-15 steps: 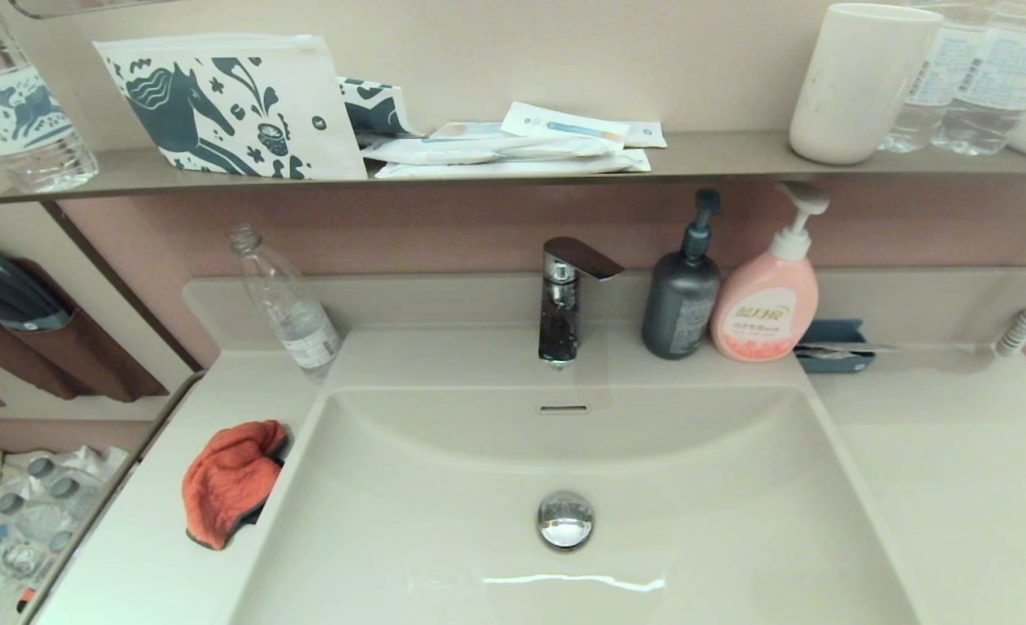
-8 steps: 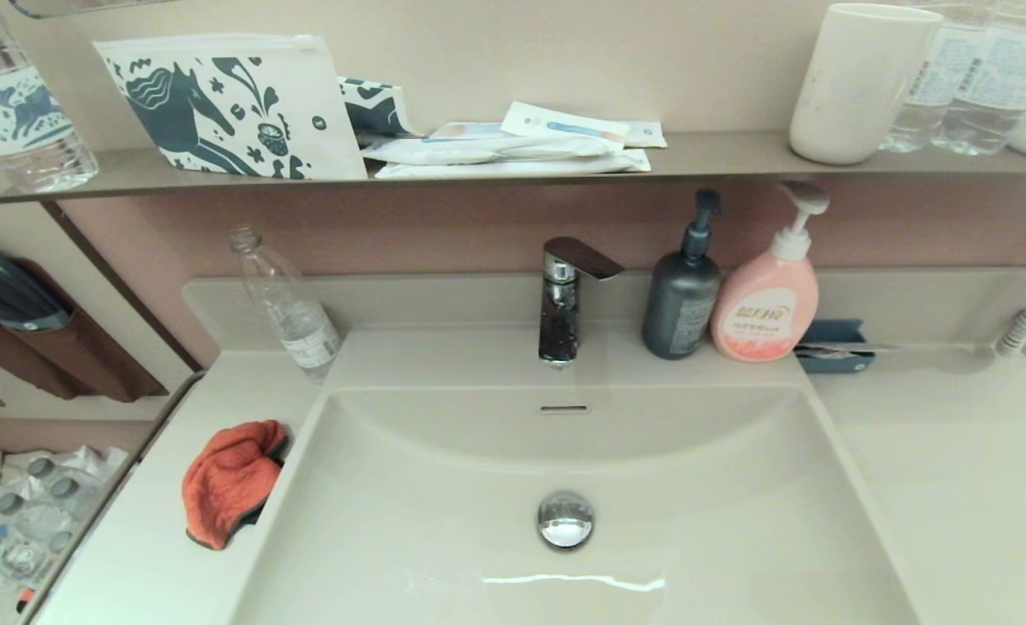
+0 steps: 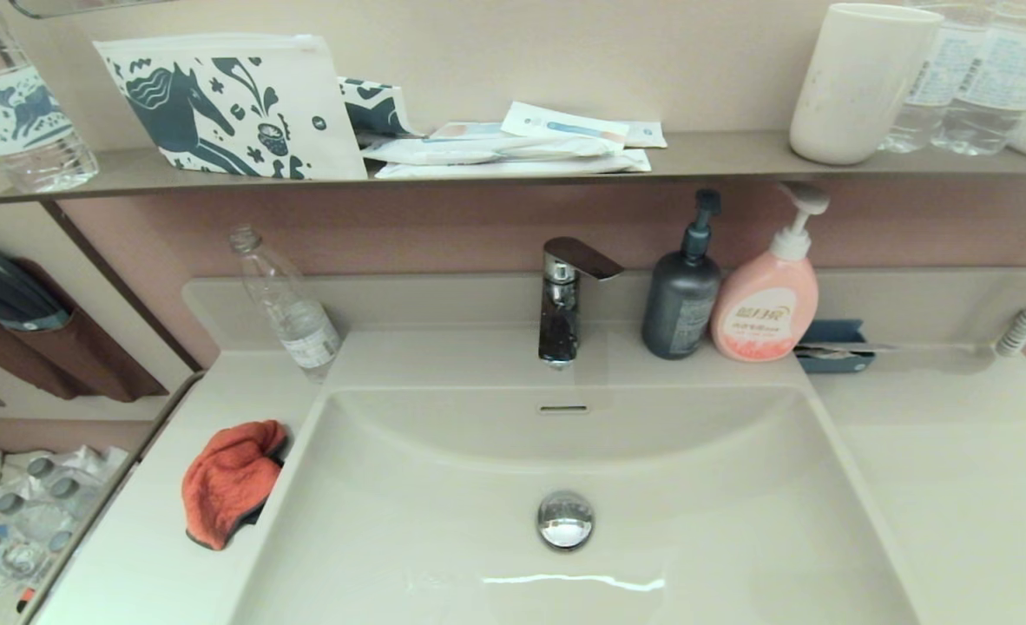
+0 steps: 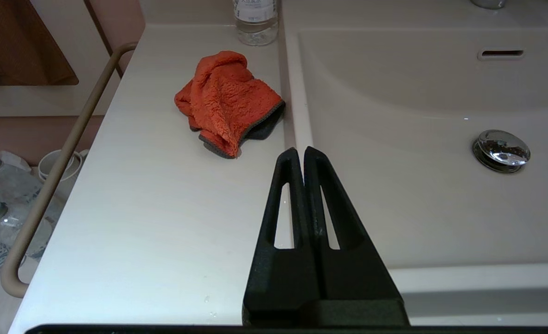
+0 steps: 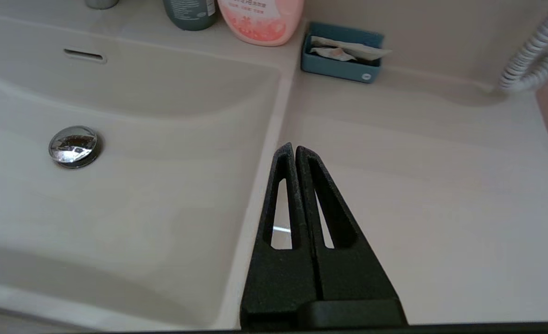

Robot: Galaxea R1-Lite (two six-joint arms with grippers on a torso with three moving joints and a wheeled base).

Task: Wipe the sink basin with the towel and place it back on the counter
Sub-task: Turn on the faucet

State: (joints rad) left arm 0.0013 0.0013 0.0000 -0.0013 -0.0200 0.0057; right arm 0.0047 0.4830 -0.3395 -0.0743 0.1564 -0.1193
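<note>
Nothing has been moved in the last second. The towel (image 3: 231, 482) is seen in the same spot as before, bunched up on the left part of the counter (image 3: 148, 555), right at the left edge of the sink basin (image 3: 443, 521). So the job has not been started yet, and the towel must first be picked up.

The left gripper (image 4: 300, 153) is held low over the front of the counter, near the basin's left edge and a little way from the towel. Its fingers are pressed together and nothing is held. They will need to be opened before the towel can be grabbed.

The right gripper (image 5: 295, 150) is moving over the right part of the counter, beside the basin's right edge, with its fingers together too.

Plenty of bare counter is left around the towel. A clear bottle (image 3: 287, 304) stands at the back left corner, well behind it. The basin is wide and bare but for the drain plug (image 3: 565, 519), so wiping room looks good.
</note>
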